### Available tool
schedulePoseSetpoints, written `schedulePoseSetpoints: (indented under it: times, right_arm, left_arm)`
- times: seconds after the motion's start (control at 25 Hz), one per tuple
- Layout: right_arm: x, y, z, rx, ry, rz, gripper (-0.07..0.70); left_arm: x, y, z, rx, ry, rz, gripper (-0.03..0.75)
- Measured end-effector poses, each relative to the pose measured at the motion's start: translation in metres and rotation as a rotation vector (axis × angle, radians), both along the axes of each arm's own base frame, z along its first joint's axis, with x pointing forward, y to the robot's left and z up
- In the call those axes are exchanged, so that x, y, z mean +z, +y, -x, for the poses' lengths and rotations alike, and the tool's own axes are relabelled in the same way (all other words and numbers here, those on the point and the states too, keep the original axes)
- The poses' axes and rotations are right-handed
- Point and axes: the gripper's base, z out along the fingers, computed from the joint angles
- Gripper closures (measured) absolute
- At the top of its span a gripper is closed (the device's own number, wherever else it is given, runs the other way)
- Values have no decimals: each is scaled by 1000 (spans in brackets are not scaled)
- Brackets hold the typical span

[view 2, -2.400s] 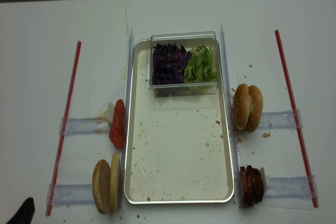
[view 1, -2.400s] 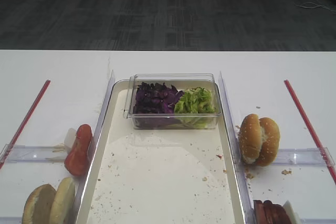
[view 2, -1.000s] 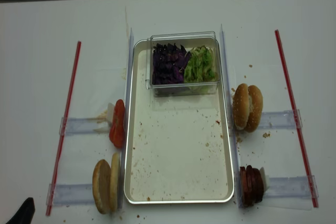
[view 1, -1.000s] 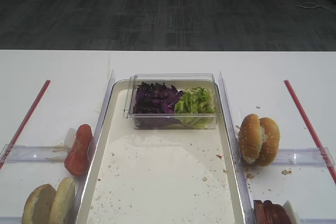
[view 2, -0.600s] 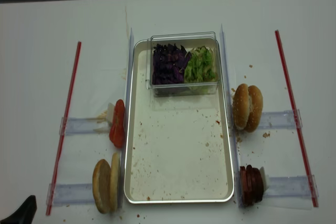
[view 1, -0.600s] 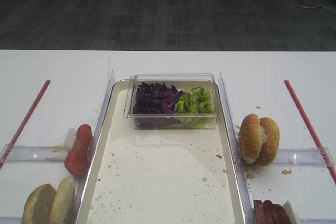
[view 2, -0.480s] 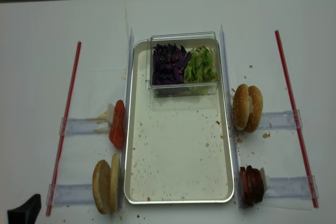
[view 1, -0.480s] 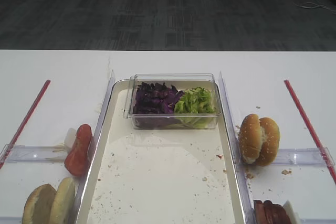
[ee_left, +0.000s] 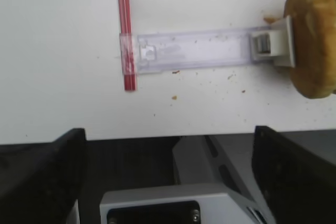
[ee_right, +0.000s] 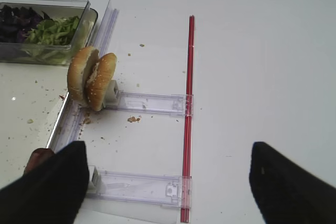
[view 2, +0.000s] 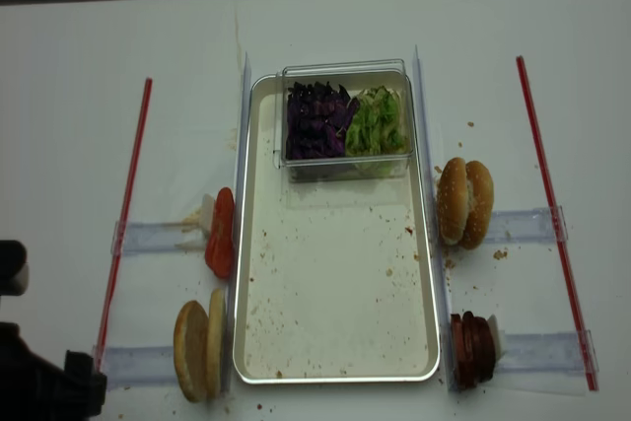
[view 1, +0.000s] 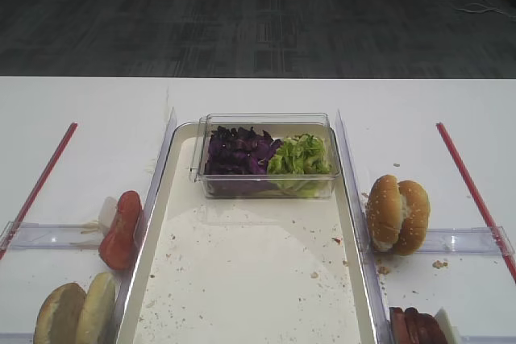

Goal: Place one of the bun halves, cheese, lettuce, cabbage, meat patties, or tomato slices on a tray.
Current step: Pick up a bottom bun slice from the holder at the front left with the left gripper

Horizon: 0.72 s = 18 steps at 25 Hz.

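Observation:
The off-white tray (view 2: pixel 335 293) lies in the middle, holding only crumbs and a clear box. Two bun halves stand on edge left of its near corner, the thin pale bun half (view 2: pixel 215 342) nearest the rim. It also shows as the thin bun half (view 1: pixel 98 308). Tomato slices (view 2: pixel 222 234) stand farther back, and meat patties (view 2: pixel 471 347) at near right. The cabbage (view 2: pixel 317 120) and lettuce (view 2: pixel 377 123) fill the box. Cheese is out of view. My left gripper (ee_left: pixel 168 177) is open over the table's front edge, left of the buns (ee_left: pixel 312 35). My right gripper (ee_right: pixel 168 187) is open and empty.
The clear plastic box (view 2: pixel 345 167) sits at the tray's far end. A whole sesame bun (view 2: pixel 465 202) stands right of the tray. Red strips (view 2: pixel 123 234) (view 2: pixel 547 204) and clear plastic holders (view 2: pixel 148 237) (view 2: pixel 537 350) flank it. My left arm (view 2: pixel 39 382) fills the near-left corner.
My left arm has come farther into the near-left corner of the overhead view. The food and the tray have not moved.

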Motion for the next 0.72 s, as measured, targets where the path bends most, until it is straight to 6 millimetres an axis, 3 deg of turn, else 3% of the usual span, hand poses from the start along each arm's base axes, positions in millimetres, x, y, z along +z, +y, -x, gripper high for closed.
schedulePoseSetpoints:
  times: [0.32,0.72]
  right_arm:
    - [0,0,0,1,0,2,-17]
    - [0,0,0,1,0,2,-17]
  left_arm:
    - [-23,0,-28,0,231,-2,99]
    - [-26,0,-31,0,241,-2,99]
